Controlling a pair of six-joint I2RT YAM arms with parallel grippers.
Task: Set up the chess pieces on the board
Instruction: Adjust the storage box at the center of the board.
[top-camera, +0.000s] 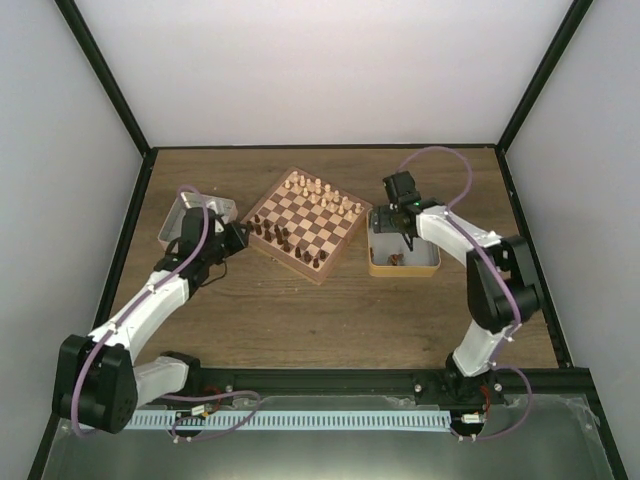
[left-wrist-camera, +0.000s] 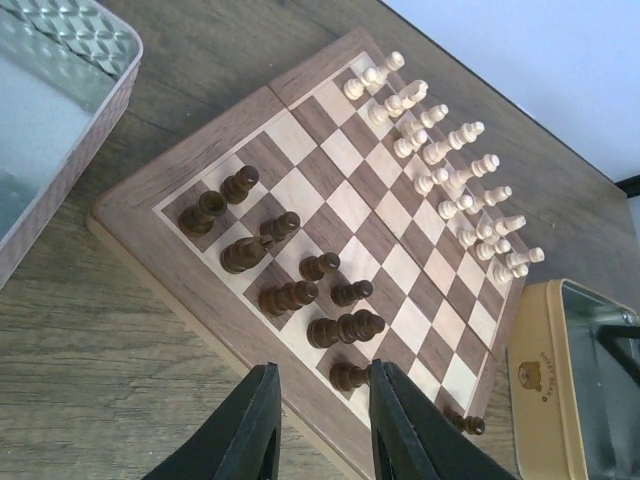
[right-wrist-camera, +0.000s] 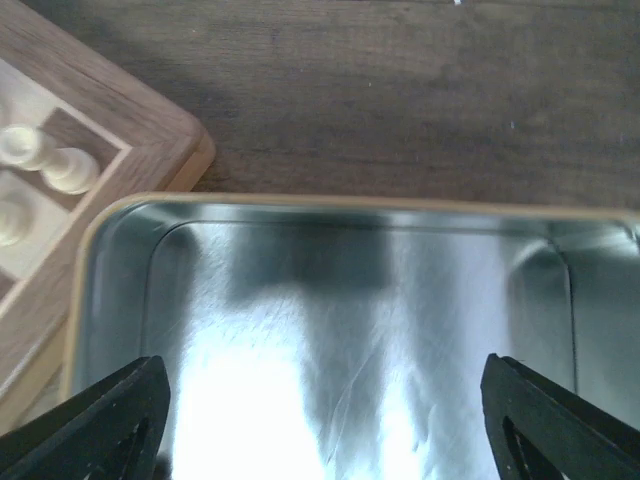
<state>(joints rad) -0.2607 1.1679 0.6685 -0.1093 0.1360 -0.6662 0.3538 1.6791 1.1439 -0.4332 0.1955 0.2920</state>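
Observation:
The board (top-camera: 316, 278) lies turned diagonally at the table's middle. Several dark chess pieces (top-camera: 285, 238) stand along its near-left side. In the left wrist view they (left-wrist-camera: 300, 295) fill the two nearest rows unevenly. My left gripper (top-camera: 240, 238) hovers at the board's left corner. Its fingers (left-wrist-camera: 322, 375) are slightly apart with nothing between them. One dark piece (left-wrist-camera: 350, 376) stands on the board well below the fingers. My right gripper (top-camera: 408, 240) hangs wide open (right-wrist-camera: 325, 400) over the bare floor of a gold-rimmed tin (right-wrist-camera: 300, 202).
Pale pieces (top-camera: 320, 190) line the board's far side (left-wrist-camera: 440, 150). The gold-rimmed tin (top-camera: 403, 270) right of the board holds a few dark pieces (top-camera: 397, 260). A silver tin (top-camera: 180, 215) sits left of the board. One dark piece (left-wrist-camera: 465, 424) stands near the board's near corner.

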